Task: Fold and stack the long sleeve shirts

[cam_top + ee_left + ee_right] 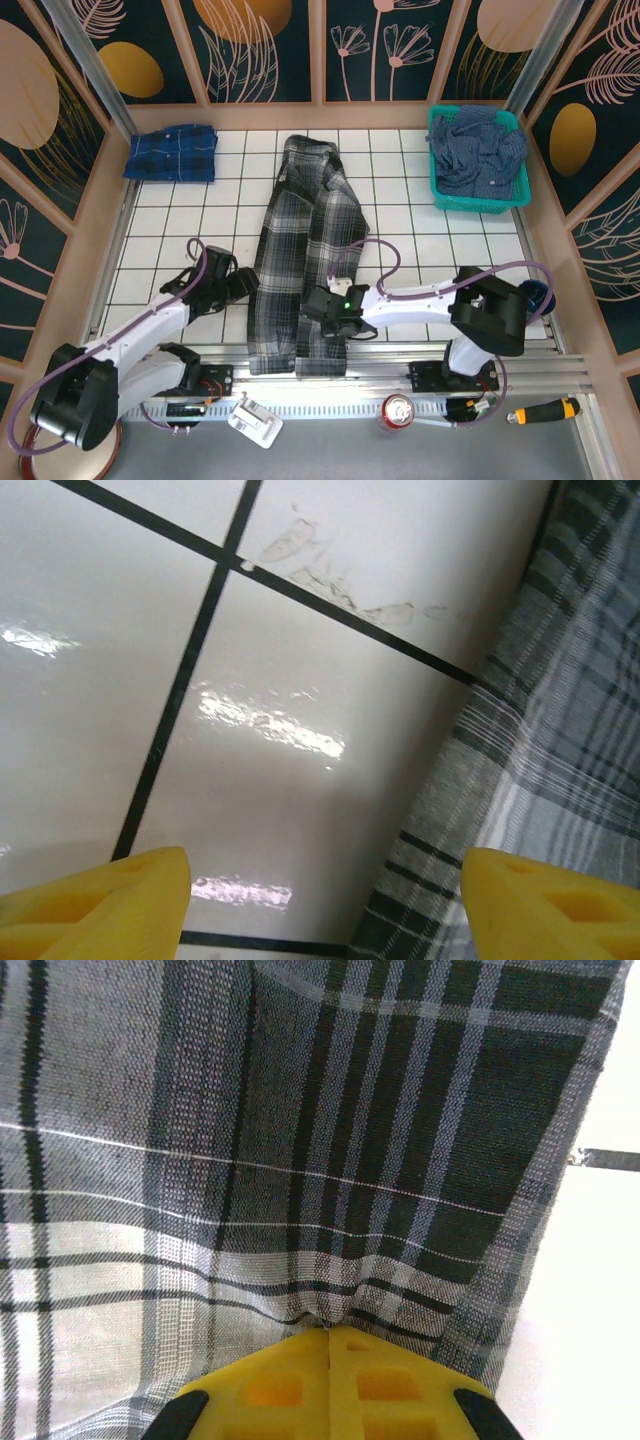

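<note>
- Top view: the grey-black-white plaid shirt lies lengthwise down the middle of the white gridded table, collar at the far end and hem at the near edge.
- The bright blue plaid shirt sits folded in the far left corner. The dull navy shirt is crumpled inside the teal basket at the far right.
- My left gripper is just beside the grey shirt's left edge. My right gripper is down on the cloth near the hem, right of the shirt's middle.
- Left wrist view: my left gripper has its jaws spread wide with nothing between them. One yellow finger is over bare tabletop, and the other is over the edge of the grey plaid shirt, which runs down the right side.
- Right wrist view: my right gripper is pinched closed on a fold of the grey plaid shirt. The cloth puckers into the tips and rises as a ridge away from them, with a strip of white table at the right.
</note>
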`<state>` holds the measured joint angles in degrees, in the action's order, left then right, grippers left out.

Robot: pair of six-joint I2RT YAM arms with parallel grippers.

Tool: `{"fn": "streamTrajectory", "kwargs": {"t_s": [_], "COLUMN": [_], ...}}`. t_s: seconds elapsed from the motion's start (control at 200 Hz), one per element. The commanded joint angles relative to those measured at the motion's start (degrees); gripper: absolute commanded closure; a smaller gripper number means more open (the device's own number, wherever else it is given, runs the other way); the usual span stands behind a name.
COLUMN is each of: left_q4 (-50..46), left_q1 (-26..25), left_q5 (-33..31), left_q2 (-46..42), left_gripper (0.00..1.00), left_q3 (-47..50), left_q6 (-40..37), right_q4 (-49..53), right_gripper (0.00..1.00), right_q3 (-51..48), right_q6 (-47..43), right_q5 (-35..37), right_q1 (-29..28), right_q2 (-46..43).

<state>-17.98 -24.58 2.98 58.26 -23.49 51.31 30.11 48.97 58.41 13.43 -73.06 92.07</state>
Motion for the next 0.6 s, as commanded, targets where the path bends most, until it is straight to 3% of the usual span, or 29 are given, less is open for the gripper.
{"fn": "streamTrajectory", "kwargs": {"t_s": [0.0, 0.19, 0.28, 0.405, 0.596], "left_q4": [-2.92, -4.79, -6.66, -11.66, -9.53], "left_q1": [-0.96, -6.11, -9.66, -13.88, -19.09], "left_q5": [2.02, 2.47, 0.93, -2.50, -0.81], "left_q2": [-3.87, -6.70, -4.92, -4.33, -7.16], "left_gripper": [0.31, 0.35, 0.36, 0.35, 0.40], "left_q3": [1.48, 2.57, 1.37, 0.01, 3.73], "left_q6": [2.23, 5.65, 6.65, 9.16, 15.31], "right_q4": [3.28, 0.82, -0.45, -2.70, -10.79], "right_gripper": [0.88, 0.61, 0.39, 0.32, 0.25], "right_q3": [-0.40, -4.10, -8.04, -13.75, -15.36], "right_q6": [-0.68, -0.18, 3.31, 8.48, 8.00], "right_q5": [1.89, 2.96, 1.88, -0.78, -4.99], "right_q1": [0.63, -0.65, -2.28, -5.63, -7.79], "right_q2": [-1.96, -13.76, -18.62, -21.45, -17.58]}}
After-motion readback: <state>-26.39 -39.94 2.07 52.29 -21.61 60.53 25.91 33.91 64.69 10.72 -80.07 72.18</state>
